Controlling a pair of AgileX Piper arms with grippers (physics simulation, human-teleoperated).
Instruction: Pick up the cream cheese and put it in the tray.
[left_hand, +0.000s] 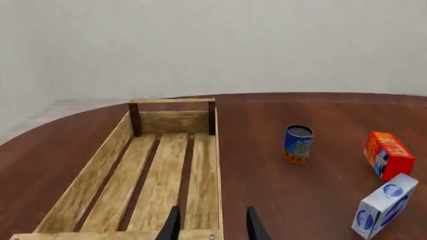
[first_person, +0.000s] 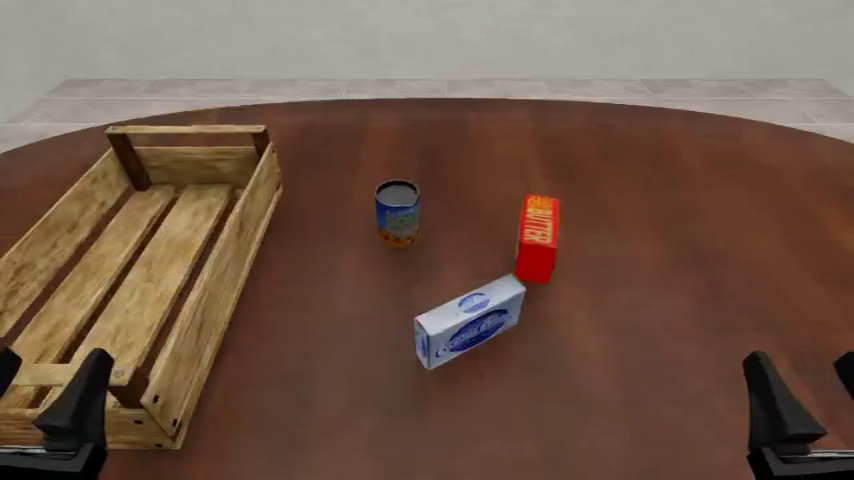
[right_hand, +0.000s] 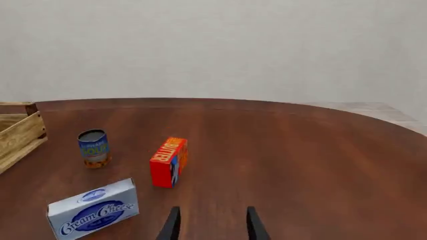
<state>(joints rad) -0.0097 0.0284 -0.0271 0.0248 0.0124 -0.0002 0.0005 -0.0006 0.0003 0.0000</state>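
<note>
One cream cheese (first_person: 469, 323), one butter box (first_person: 538, 237), one can (first_person: 398, 212), one tray (first_person: 227, 262) on the table (first_person: 667, 200). Cream cheese mid-table, toward the near edge, between both grippers and well apart from each. Left gripper (first_person: 47, 410) and right gripper (first_person: 801, 400): both open, empty. Tray at left edge, nothing inside.

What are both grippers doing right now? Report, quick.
Left gripper: open, holding nothing.
Right gripper: open, holding nothing.
</note>
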